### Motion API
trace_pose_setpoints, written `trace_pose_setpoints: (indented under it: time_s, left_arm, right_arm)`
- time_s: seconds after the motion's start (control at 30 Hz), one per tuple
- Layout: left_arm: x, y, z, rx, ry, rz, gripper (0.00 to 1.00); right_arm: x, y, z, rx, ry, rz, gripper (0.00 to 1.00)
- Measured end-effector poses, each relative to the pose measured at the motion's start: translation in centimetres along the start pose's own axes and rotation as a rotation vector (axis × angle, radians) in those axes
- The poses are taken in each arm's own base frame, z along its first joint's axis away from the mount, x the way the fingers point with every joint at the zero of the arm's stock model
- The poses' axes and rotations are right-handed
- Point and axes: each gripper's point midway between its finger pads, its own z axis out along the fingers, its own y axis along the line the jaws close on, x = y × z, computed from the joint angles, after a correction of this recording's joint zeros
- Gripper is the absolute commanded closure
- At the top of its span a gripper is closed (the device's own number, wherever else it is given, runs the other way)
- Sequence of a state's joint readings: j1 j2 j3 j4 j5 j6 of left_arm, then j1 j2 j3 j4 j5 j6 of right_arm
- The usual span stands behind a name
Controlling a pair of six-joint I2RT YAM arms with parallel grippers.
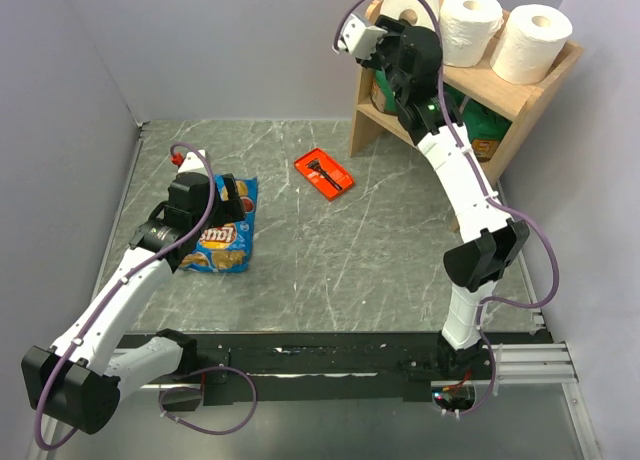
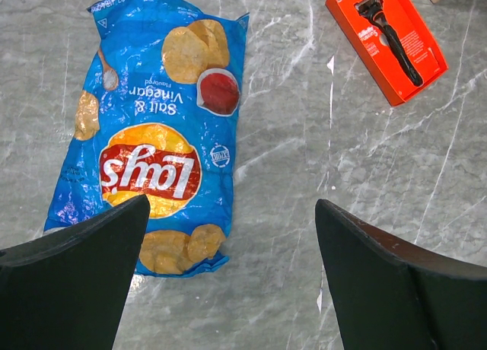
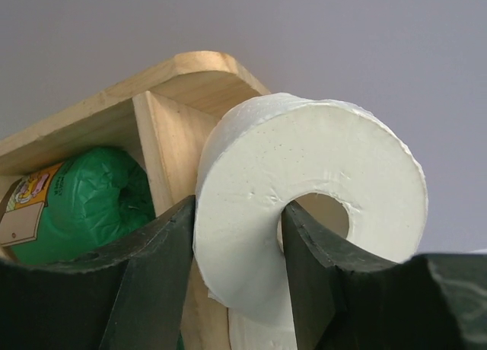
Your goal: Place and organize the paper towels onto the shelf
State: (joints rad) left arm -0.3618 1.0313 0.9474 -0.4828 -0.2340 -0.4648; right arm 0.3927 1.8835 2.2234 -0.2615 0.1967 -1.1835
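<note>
Placement of the last roll looks like the step in hand. The right fingers (image 3: 240,209) are up at the top of the shelf (image 3: 175,84), closed narrowly on the wall of a paper towel roll (image 3: 365,167). One finger lies against its outer side and the other sits inside the hollow tube, with the white paper pinched between them. How firmly they press cannot be told. Nor can I tell whether the roll's base rests fully on the top board, since the fingers hide it.

Beyond the held roll, the neighbouring roll (image 1: 470,25) and the far roll (image 1: 532,42) stand on end along the same top board, close together in a row. To the outer finger's side, under the board, a green plastic bag fills the lower compartment.

As I judge it, the next move calls for the roll to sit flat beside its neighbour. The fingers should then spread only enough to free the paper. The inner finger needs to come straight out along the tube, because any sideways drag could tip the roll off the shelf's end, which is close by.

The left fingers (image 2: 232,205) are spread wide and hold nothing. They hang above the surface (image 2: 304,137), with a blue chip bag (image 2: 160,122) ahead of one finger and an orange razor pack (image 2: 388,38) well beyond the other. Neither belongs to the task.
</note>
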Motion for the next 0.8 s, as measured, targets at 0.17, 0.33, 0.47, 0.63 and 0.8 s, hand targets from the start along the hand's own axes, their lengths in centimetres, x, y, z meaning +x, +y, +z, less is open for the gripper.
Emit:
trace_pose_setpoints:
  time_s: [0.17,0.33,0.47,0.63,0.8]
  left_arm:
    - [0.0,0.0,0.0,0.000,0.000,0.000,0.04]
    - [0.0,0.0,0.0,0.000,0.000,0.000,0.04]
    - [0.0,0.0,0.0,0.000,0.000,0.000,0.04]
    - [0.1,0.0,0.1,-0.002,0.003,0.001,0.04]
    - [0.3,0.1,0.3,-0.007,0.011,0.003,0.04]
  right_arm:
    - [-0.5,-1.2,-0.1,0.040,-0.018,0.007,0.37]
    - [-0.6,-2.1,-0.1,0.070,-0.030,0.012,0.38]
    - [-0.3,-3.3,0.4,0.102,-0.047,0.015,0.38]
    - [0.2,-5.4,1.4,0.161,-0.083,0.022,0.37]
    - [-0.2,-6.5,1.9,0.186,-0.139,0.047,0.37]
